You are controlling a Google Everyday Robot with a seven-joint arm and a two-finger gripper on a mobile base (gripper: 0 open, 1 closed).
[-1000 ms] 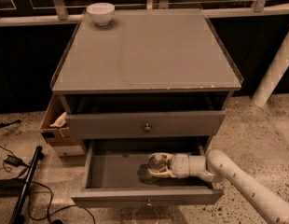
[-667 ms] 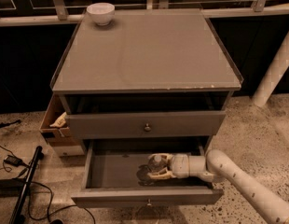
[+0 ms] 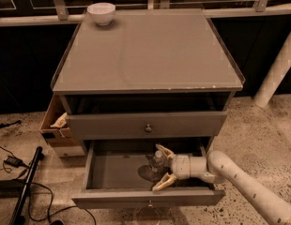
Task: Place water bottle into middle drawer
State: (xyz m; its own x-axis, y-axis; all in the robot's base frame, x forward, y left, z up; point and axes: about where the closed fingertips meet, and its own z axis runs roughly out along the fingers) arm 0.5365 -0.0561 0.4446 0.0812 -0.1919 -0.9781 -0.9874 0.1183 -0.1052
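The middle drawer [image 3: 115, 171] is pulled out at the bottom of the grey cabinet. On its floor, right of centre, the water bottle [image 3: 158, 161] stands upright, clear with a pale cap. My gripper [image 3: 162, 167] reaches into the drawer from the right on its white arm. It is open, with one tan finger behind the bottle and the other in front of it, both spread away from its sides.
The drawer above [image 3: 148, 125], with a round knob, stands partly open and overhangs the back of the lower one. A white bowl [image 3: 101, 13] sits on the cabinet top, back left. A cardboard box [image 3: 55, 125] is beside the cabinet's left side, with cables [image 3: 14, 162] on the floor. A white post [image 3: 277, 69] rises at right.
The fingers, close together around the bottle before, have spread wide apart. The bottle now stands free on the drawer floor.
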